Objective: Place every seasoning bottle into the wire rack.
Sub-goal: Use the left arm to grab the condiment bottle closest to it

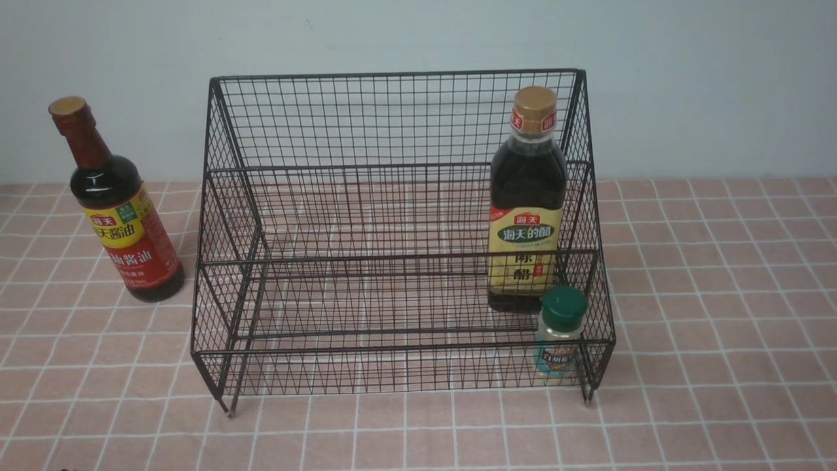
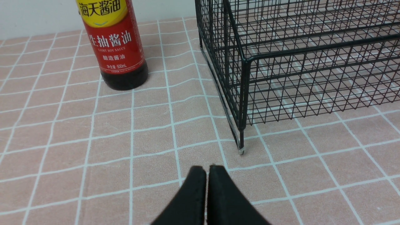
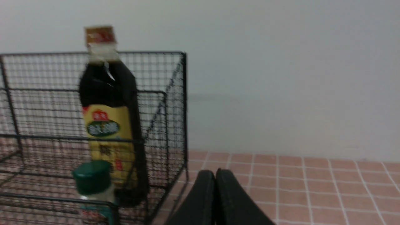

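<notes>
a big black wire rack stands in the middle of the front view, on a pink cloth with white lines. behind it is a pale wall.

two bottles are inside the rack, both at its right end. the square dark bottle with the yellow and green label and gold cap stands up straight on the middle step, close to the right side wall. the small clear jar with the green cap stands on the low front step, just in front of the square bottle, in the right front corner.

the round dark bottle with the red and yellow label is not in the rack. it stands on the cloth at the left of the front view, near the rack's left side but not touching it. it looks a bit tilted in that view.

the left gripper is closed, its two black fingers pressed together, and it holds nothing. it is low over the cloth, near the rack's front left leg, with the round bottle farther off.

the right gripper is closed too, and empty. it is out by the rack's right side, apart from the wire.
</notes>
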Available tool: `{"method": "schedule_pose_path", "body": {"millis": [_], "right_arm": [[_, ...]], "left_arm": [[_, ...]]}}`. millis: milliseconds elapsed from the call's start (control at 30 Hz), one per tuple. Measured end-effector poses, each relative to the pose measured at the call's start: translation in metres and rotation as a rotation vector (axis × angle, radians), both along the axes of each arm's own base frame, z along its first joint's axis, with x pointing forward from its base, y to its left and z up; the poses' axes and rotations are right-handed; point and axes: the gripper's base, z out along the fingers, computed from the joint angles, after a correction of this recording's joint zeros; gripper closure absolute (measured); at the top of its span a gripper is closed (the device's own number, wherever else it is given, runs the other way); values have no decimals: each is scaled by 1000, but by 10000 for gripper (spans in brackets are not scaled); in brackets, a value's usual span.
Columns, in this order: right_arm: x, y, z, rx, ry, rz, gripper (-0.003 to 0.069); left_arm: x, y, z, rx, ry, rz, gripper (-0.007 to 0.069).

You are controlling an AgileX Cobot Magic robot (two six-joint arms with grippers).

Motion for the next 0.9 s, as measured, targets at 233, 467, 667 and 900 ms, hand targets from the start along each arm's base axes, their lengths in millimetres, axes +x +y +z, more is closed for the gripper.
{"method": "schedule_pose_path", "body": {"millis": [233, 467, 667, 900], "right_arm": [[-2, -9, -15, -8, 154, -117, 672], [-4, -10, -25, -7, 262, -137, 673], [-5, -9, -24, -3, 245, -120, 673], [-6, -12, -23, -15, 229, -170, 673]], "left_arm": [[0, 0, 0, 0, 0, 0, 631], [0, 0, 0, 0, 0, 0, 631], [0, 0, 0, 0, 0, 0, 631], [0, 0, 0, 0, 0, 0, 631]]}}
